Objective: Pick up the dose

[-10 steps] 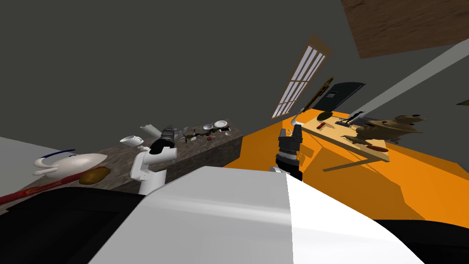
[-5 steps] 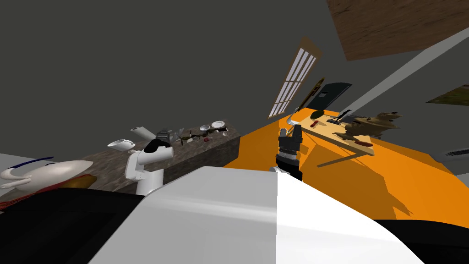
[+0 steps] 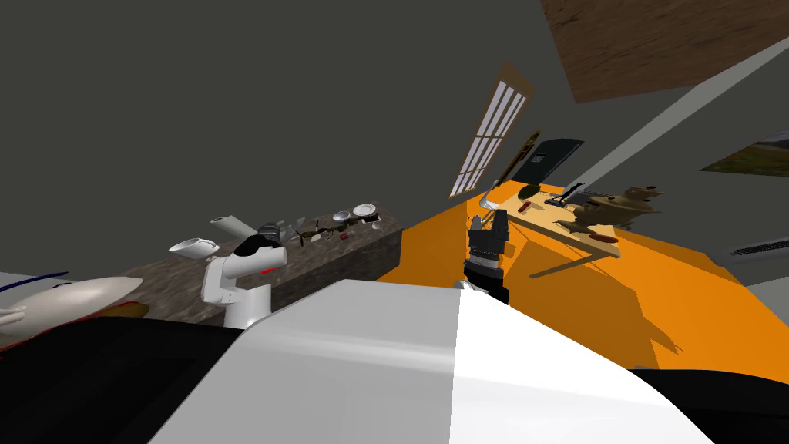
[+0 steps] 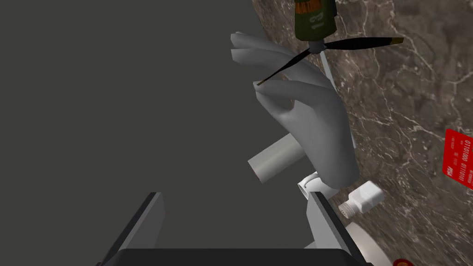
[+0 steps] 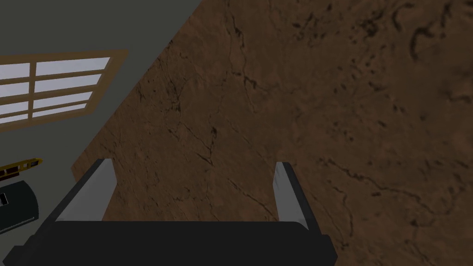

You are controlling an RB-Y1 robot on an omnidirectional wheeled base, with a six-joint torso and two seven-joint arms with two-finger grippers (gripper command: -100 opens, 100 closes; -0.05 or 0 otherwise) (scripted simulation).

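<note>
Head view, lower left: pale rounded object (image 3: 73, 297) at the frame edge. Left of centre: dark marbled counter (image 3: 347, 258) with small clutter, left gripper (image 3: 276, 228) above it.

Left wrist view resolves that clutter. Left fingers are spread with nothing gripped, dark grey wall between them. The dose, a grey cylinder (image 4: 276, 160), stands upright just beyond one fingertip, its far end hidden behind a grey model hand (image 4: 318, 124). Near them: small white bottle (image 4: 362, 202), toy plane propeller (image 4: 323, 46), red card (image 4: 458, 159).

Head view, centre: right gripper (image 3: 490, 218) over orange floor (image 3: 616, 293). Right wrist view adds: fingers spread, holding nothing.

Right: wooden table (image 3: 555, 223) with a brown animal figure (image 3: 616, 206).
</note>
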